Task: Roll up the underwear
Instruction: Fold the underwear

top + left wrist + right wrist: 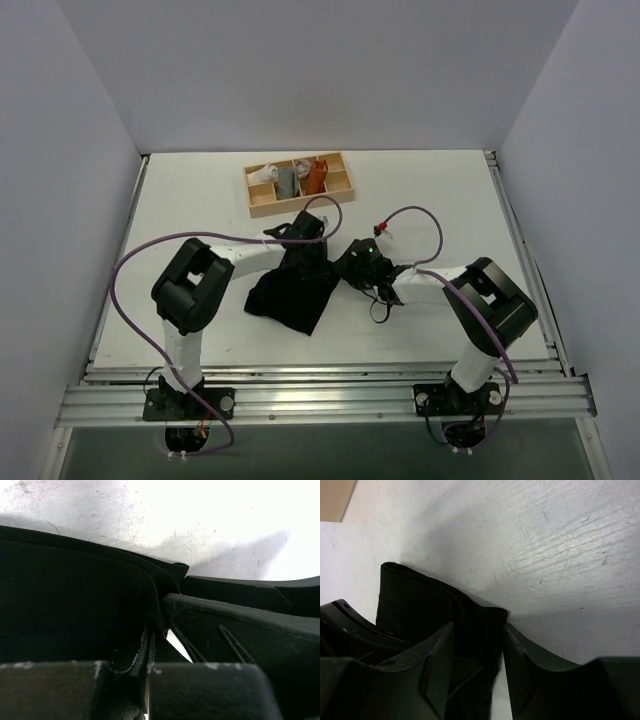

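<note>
Across white table: keep underwear pinched taut in left gripper, twelve o'clock. Close parted right gripper squarely at three.

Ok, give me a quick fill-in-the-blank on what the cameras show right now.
1. The left pincer is ___ on an edge of the black underwear.
2. The right pincer is ___, with cloth lying between its jaws.
3. The wooden tray at the far side holds ___ small cloth rolls.
Missing words: shut; open; four.
</note>
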Action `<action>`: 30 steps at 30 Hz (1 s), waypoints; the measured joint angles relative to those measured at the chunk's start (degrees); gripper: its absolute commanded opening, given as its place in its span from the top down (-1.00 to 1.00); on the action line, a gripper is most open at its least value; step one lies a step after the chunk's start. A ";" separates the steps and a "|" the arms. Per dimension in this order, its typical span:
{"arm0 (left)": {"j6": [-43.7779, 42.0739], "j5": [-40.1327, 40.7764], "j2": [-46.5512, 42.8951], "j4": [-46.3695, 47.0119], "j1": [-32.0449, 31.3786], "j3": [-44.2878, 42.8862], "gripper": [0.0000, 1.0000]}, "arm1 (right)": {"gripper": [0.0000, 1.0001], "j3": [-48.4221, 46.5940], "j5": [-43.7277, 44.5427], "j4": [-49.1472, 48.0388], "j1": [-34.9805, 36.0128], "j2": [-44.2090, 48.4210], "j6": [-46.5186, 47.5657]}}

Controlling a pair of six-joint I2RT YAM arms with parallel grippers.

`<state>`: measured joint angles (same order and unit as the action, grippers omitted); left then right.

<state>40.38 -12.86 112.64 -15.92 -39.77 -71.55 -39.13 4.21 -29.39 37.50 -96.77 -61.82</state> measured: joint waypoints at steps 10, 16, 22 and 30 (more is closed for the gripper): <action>-0.02 0.07 0.02 -0.87 0.00 -0.35 0.86 | 0.62 -0.13 0.48 -0.17 0.52 -0.48 0.39; -0.17 0.22 -0.11 -2.58 0.00 -1.18 0.18 | 1.00 -2.43 0.31 1.36 0.44 -2.84 0.37; -1.09 2.69 -4.98 -9.84 0.00 -2.56 0.03 | 1.00 -3.54 0.04 2.45 0.44 -3.41 0.39; -2.10 6.23 -15.28 -17.49 -0.22 -1.31 0.04 | 1.00 -4.26 -0.02 3.89 0.44 -3.41 0.55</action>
<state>38.28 -6.63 97.36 -33.41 -39.99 -72.86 -43.40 4.19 -25.50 37.93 -100.18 -61.28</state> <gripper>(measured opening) 0.481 0.028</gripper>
